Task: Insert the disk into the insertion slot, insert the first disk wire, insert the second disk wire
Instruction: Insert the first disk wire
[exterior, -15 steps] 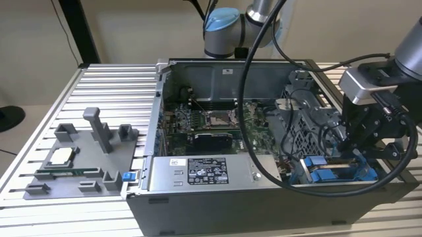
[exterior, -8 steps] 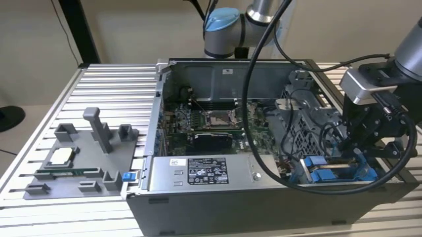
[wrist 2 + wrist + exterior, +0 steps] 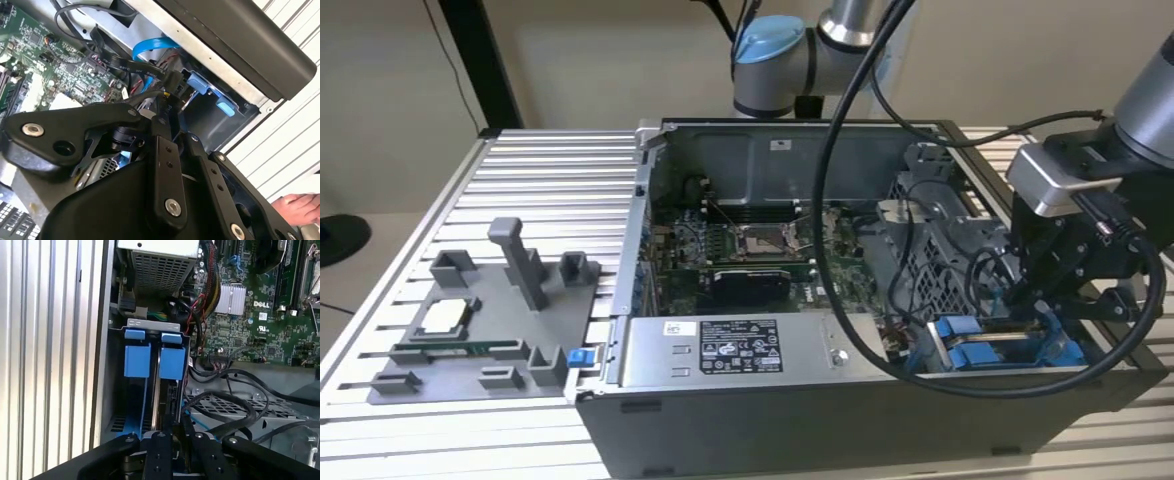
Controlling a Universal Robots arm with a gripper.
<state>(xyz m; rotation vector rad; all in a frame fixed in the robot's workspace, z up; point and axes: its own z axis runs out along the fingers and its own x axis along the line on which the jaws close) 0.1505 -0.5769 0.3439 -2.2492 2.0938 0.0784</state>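
End effector point(image 3: 172, 125) inside the open computer case point(image 3: 240, 40), close to the insertion slot point(image 3: 212, 117).
The black end effector reaches into the case just beside the insertion slot, a grey bay with two blue tabs point(image 3: 200, 82) at its edge. A blue flat cable point(image 3: 152, 46) and several black cables point(image 3: 125, 62) pass close to its tip. The green circuit board point(image 3: 55, 75) lies deeper in the case. Beyond the dark case wall is the ribbed metal worktop point(image 3: 295, 140), and a person's hand point(image 3: 300, 207) is next to it.
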